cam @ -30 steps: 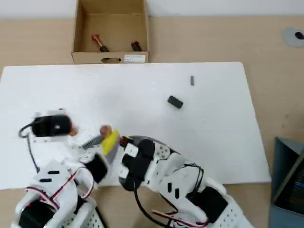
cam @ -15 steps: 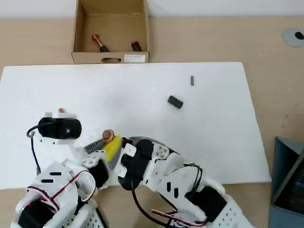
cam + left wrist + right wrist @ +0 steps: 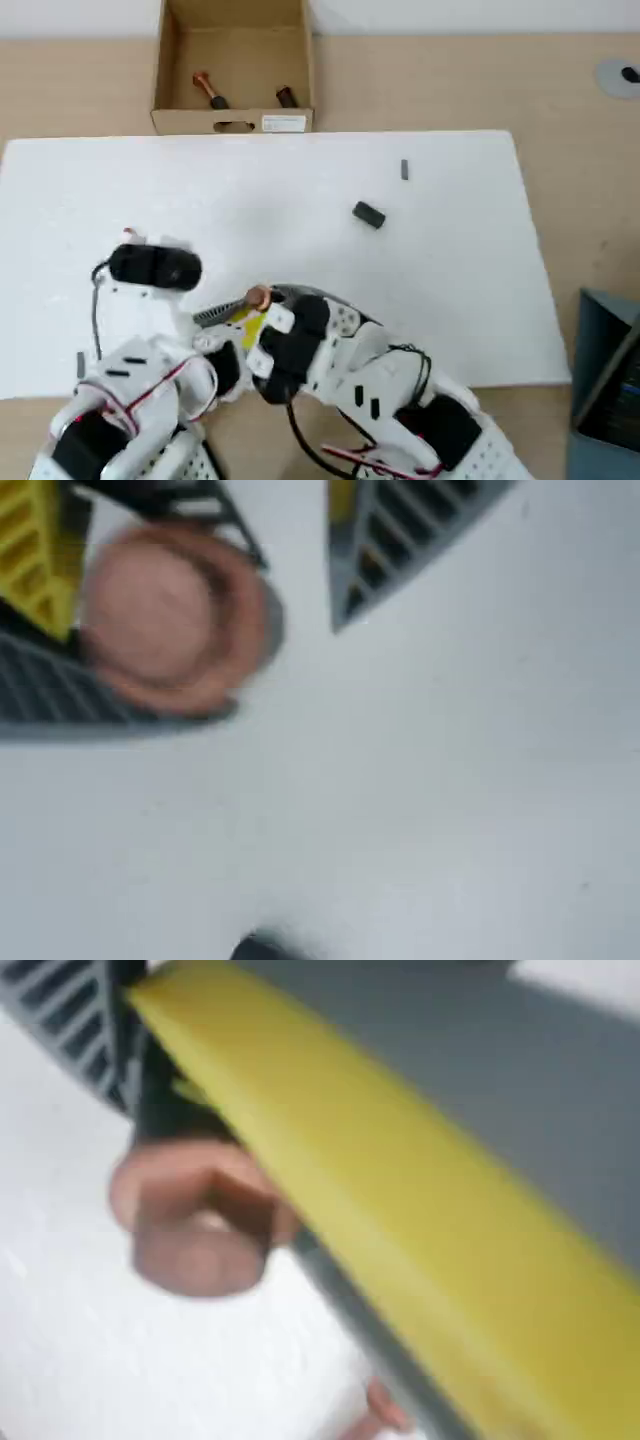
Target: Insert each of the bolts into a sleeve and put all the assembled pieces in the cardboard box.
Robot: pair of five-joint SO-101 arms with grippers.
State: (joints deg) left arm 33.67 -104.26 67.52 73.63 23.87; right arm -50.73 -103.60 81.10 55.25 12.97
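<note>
**High view.** The copper-headed bolt (image 3: pixel 257 297) sits near the front edge of the white mat (image 3: pixel 450 300), where my two grippers meet. My left gripper (image 3: pixel 228 314) comes in from the left and my right gripper (image 3: pixel 266 316) from the near side. Both are touching the bolt head or lie just beside it. My arms crowd around the bolt, so its shank is hidden.

**Left wrist view.** My left gripper stands spread. One ribbed grey finger (image 3: pixel 400 540) is apart from the bolt head, with a strip of bare mat between them. The head lies against the yellow-and-grey side opposite.

**Right wrist view.** The bolt head lies just under the yellow face of my left gripper, touching it or nearly so. Whether my right gripper pinches the bolt I cannot tell.

**Surroundings.** A loose black sleeve (image 3: pixel 368 214) lies on the mat, well apart from both grippers, and a small grey pin (image 3: pixel 404 170) lies just beyond it. The cardboard box (image 3: pixel 165 70) stands on the table (image 3: pixel 580 120) past the far edge of the mat, well apart from the bolt. Two assembled pieces lie inside it, one (image 3: pixel 207 88) to the left and one (image 3: pixel 285 96) to the right.
</note>
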